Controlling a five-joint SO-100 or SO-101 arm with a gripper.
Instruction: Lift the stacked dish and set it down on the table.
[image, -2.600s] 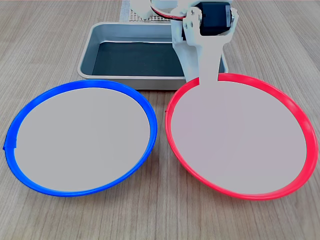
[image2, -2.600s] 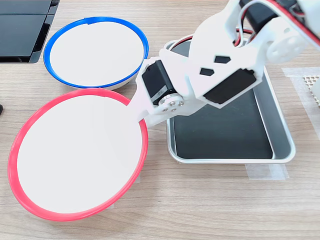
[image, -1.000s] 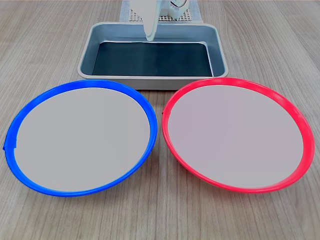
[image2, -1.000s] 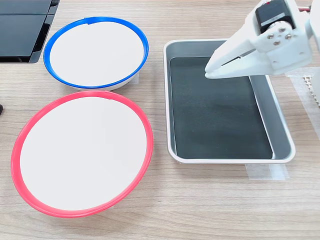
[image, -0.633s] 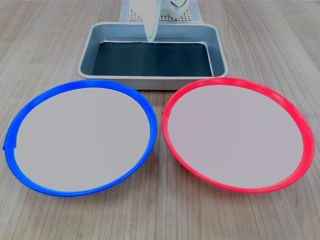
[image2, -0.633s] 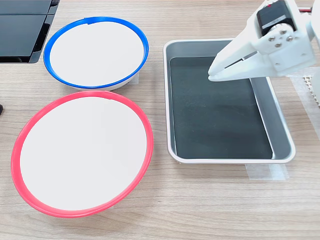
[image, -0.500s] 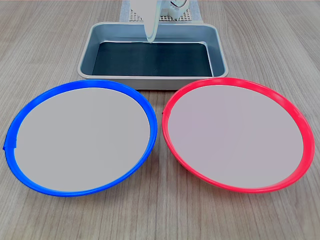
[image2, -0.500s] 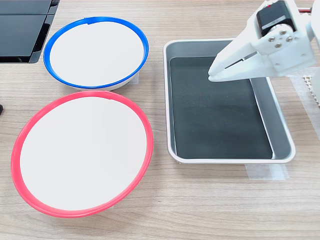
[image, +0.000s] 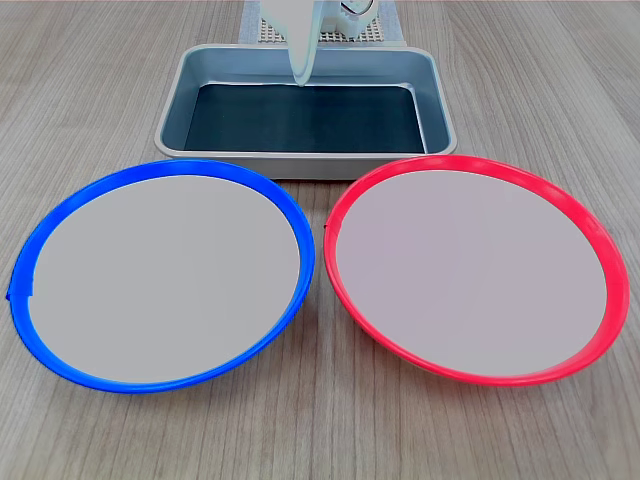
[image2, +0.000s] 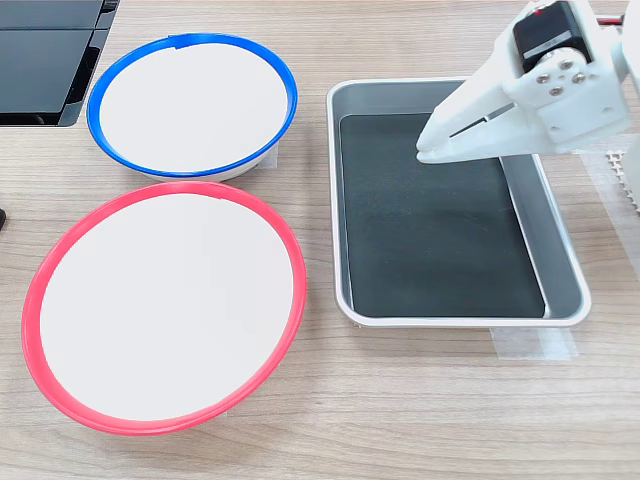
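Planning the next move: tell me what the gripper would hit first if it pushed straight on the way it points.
Probably the tray: the gripper, nearly closed, points down-left over its dark bottom in the second exterior view; height is unclear.

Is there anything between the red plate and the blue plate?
No. In both exterior views only bare table separates the red plate from the blue plate.

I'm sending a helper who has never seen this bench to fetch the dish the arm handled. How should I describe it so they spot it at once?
Start from the grey rectangular tray with the dark bottom on the wooden table. Two large round plates lie beside it, neither stacked. Take the red-rimmed plate with the pale centre; in the second exterior view it is the nearer one, and its twin has a blue rim.
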